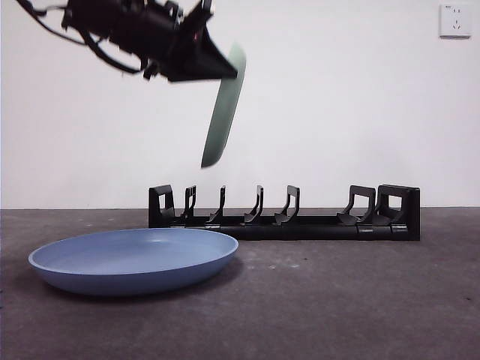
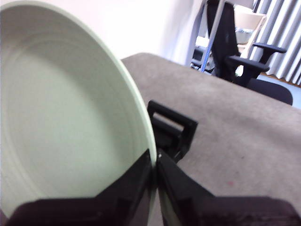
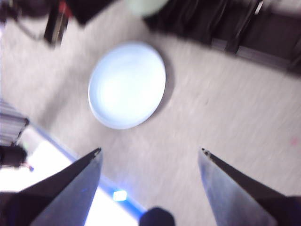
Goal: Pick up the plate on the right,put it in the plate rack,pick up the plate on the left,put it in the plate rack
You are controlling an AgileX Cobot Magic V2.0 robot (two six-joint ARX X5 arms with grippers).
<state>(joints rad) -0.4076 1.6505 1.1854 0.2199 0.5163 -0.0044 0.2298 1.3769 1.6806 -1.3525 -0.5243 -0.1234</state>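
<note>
My left gripper (image 1: 225, 69) is shut on the rim of a pale green plate (image 1: 223, 112), which hangs on edge and tilted, above the left part of the plate rack (image 1: 300, 225). In the left wrist view the green plate (image 2: 61, 117) is pinched in the left gripper (image 2: 155, 162), with a blocky end of the rack (image 2: 171, 129) beyond it. A blue plate (image 1: 135, 259) lies flat on the table in front of the rack's left end. My right gripper (image 3: 150, 153) is open, high above the table, holding nothing.
The rack (image 3: 225, 26) stands near the back wall and holds no plates. A wall socket (image 1: 455, 20) is at the upper right. An office chair (image 2: 240, 56) stands beyond the table's right end.
</note>
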